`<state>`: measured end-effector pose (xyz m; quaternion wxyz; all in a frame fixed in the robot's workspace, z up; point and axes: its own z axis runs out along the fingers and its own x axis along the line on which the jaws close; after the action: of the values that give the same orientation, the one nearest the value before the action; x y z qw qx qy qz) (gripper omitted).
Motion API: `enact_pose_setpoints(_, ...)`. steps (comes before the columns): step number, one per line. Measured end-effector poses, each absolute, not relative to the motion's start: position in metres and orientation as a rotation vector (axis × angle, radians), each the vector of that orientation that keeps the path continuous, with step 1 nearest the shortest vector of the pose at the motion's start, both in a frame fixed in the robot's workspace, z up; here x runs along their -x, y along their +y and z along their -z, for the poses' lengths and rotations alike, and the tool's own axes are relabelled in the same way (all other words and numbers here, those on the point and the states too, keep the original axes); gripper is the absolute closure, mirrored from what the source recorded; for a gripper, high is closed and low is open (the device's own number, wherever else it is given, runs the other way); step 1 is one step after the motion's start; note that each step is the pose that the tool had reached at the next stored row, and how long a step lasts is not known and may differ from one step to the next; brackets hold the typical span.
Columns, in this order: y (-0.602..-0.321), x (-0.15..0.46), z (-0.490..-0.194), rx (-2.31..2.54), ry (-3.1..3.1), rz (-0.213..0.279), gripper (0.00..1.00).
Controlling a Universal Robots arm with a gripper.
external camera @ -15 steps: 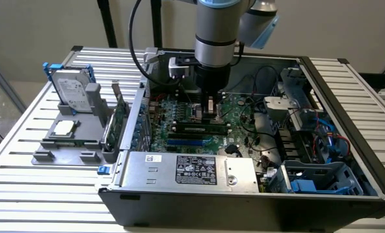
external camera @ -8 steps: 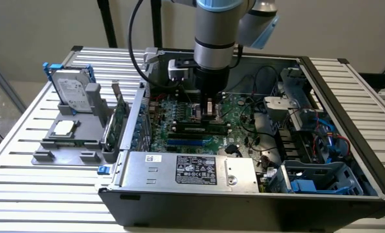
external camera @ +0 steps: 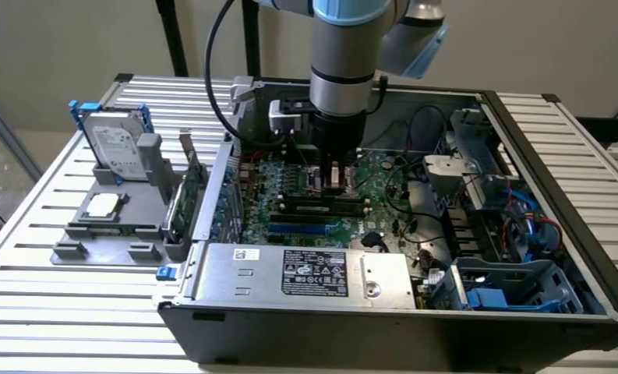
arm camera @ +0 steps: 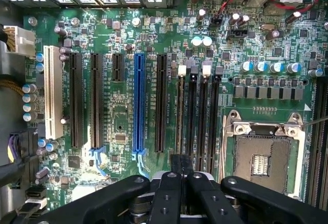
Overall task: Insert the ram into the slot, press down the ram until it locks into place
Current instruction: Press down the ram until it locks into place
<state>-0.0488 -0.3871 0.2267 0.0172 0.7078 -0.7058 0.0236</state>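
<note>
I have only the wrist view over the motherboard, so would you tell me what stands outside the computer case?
Observer: A grey fixture sits on the slatted table, on the exterior view's left of the case, and a hard drive stands upright in it.
Operator: Thank you. How does the ram look from the side?
Observer: The ram stands on edge in its slot just under the gripper, with its black chips facing the camera. I cannot tell whether it has locked.
Operator: And what is nearest the camera inside the case?
Observer: A silver power supply with a black label.
</note>
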Motion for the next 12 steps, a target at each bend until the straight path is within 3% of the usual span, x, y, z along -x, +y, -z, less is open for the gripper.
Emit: enact_pose_setpoints(12,-0.387,0.049,-0.251,-2.199,-2.193,-0.068,0.89)
